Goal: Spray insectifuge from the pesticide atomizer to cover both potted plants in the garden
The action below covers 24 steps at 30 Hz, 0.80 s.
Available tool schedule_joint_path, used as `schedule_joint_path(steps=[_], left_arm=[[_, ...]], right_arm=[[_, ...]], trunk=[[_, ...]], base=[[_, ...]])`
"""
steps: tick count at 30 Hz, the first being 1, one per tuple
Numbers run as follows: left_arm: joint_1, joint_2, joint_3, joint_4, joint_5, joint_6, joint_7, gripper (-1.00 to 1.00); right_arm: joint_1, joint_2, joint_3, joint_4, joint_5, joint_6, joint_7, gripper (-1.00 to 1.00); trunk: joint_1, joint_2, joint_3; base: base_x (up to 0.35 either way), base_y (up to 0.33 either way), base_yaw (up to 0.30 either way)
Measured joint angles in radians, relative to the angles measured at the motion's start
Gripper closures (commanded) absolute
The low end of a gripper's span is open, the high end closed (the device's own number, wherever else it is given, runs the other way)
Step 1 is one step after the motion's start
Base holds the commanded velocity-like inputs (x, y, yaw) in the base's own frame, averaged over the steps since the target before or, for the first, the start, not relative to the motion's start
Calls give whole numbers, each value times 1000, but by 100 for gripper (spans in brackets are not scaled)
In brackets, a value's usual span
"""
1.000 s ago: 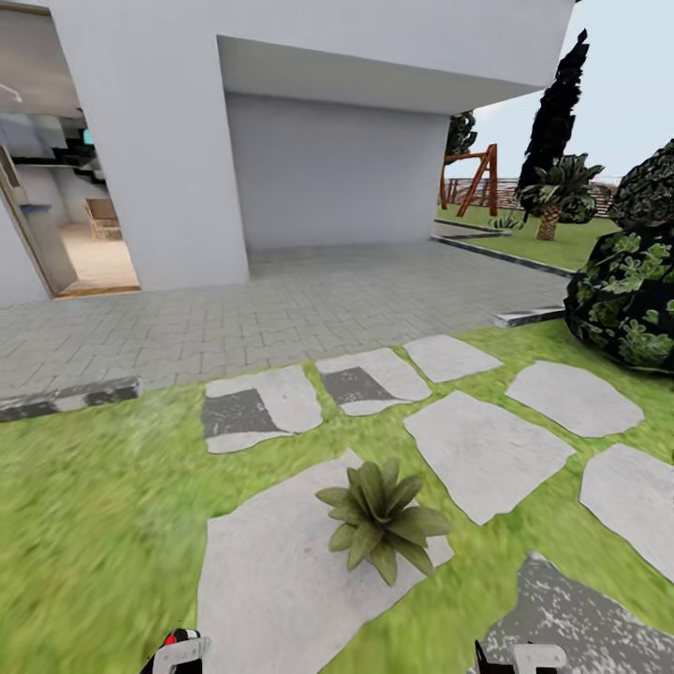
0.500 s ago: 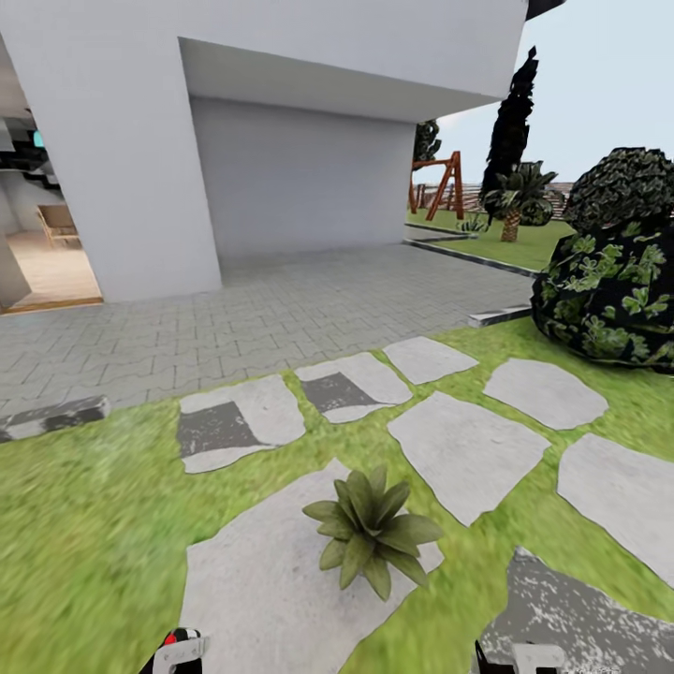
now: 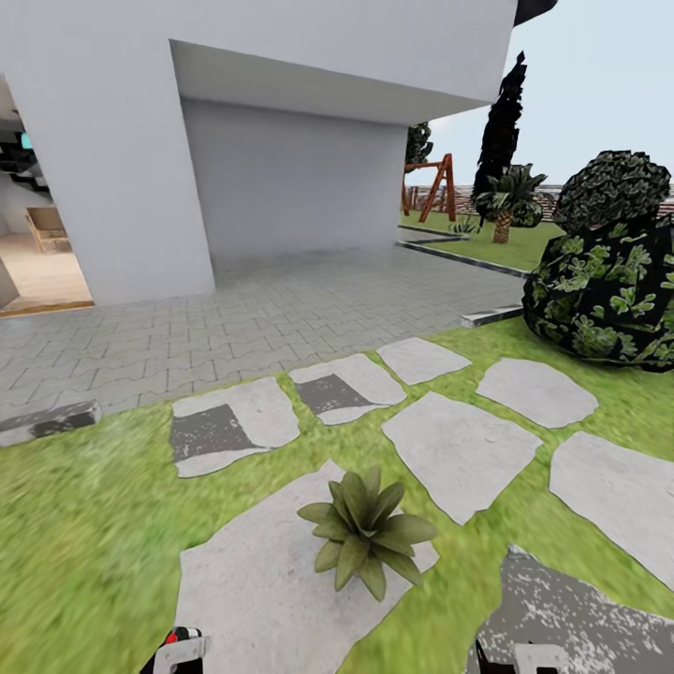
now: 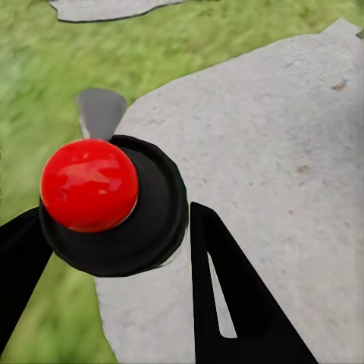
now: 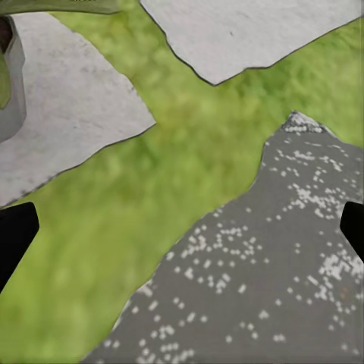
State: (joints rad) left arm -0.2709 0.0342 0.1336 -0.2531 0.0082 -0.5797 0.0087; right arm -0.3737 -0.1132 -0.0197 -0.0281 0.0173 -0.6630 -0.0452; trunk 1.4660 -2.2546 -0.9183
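One potted plant (image 3: 360, 529), a rosette of pointed green leaves, stands on a grey stepping stone (image 3: 253, 580) just ahead of me; its grey pot (image 5: 7, 83) edges into the right wrist view. My left gripper (image 3: 178, 651) sits at the head view's lower edge. In the left wrist view its black fingers (image 4: 227, 303) close on a black round body with a red ball on it and a grey spout behind, apparently the pesticide atomizer (image 4: 114, 197). My right gripper (image 5: 182, 231) is open over grass and a dark speckled stone (image 5: 273, 258), holding nothing.
Several stepping stones (image 3: 454, 449) cross the lawn. A paved grey drive (image 3: 281, 318) and a white house wall (image 3: 112, 168) lie ahead. A big dark leafy bush (image 3: 608, 281) stands at right, with a palm (image 3: 505, 201) and a wooden swing frame (image 3: 435, 187) farther back.
The whole head view has shifted: house, stones and plant slid a little left, so the camera turned right. Both grippers keep their places at the bottom edge.
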Motion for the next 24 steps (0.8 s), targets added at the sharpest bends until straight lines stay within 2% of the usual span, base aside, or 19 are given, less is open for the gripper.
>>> schedule_joint_path(steps=[10, 14, 16, 18, 20, 21, 23, 24], left_arm=[[-1, -3, -11, 1, -11, 2, -11, 100], [-6, 4, -50, -1, -61, 10, -15, 100], [-8, 11, -82, 1, -108, 16, -16, 100], [-6, 21, -105, 2, -177, 19, -18, 100], [-6, 40, -116, 7, -250, 20, -26, 100], [-6, 47, -118, 9, -267, 20, -32, 100], [-10, 72, -122, 11, -317, 20, -85, 100], [-13, 84, -126, 9, -337, 20, -158, 100]], right_arm=[[0, -11, 4, 0, 5, 3, 6, -100], [0, -12, 5, -1, 6, 3, 7, -100], [0, -10, 6, -8, 6, 2, 7, -100], [0, -10, 6, -23, 6, 2, 6, -100], [0, -13, 5, -44, 6, 2, 6, -100], [0, -13, 6, -49, 6, 2, 6, -100], [0, -14, 6, -62, 7, 3, 7, -100], [0, -15, 7, -67, 17, 2, 9, -100]], trunk=[[0, 0, 1], [0, 0, 1], [0, 0, 1], [0, 0, 1], [0, 0, 1], [0, 0, 1], [0, 0, 1], [0, 0, 1]], base=[[0, 0, -3], [0, 0, 0], [0, 0, 0], [0, 0, 0], [0, 0, 0], [0, 0, 0], [0, 0, 0], [0, 0, 0]])
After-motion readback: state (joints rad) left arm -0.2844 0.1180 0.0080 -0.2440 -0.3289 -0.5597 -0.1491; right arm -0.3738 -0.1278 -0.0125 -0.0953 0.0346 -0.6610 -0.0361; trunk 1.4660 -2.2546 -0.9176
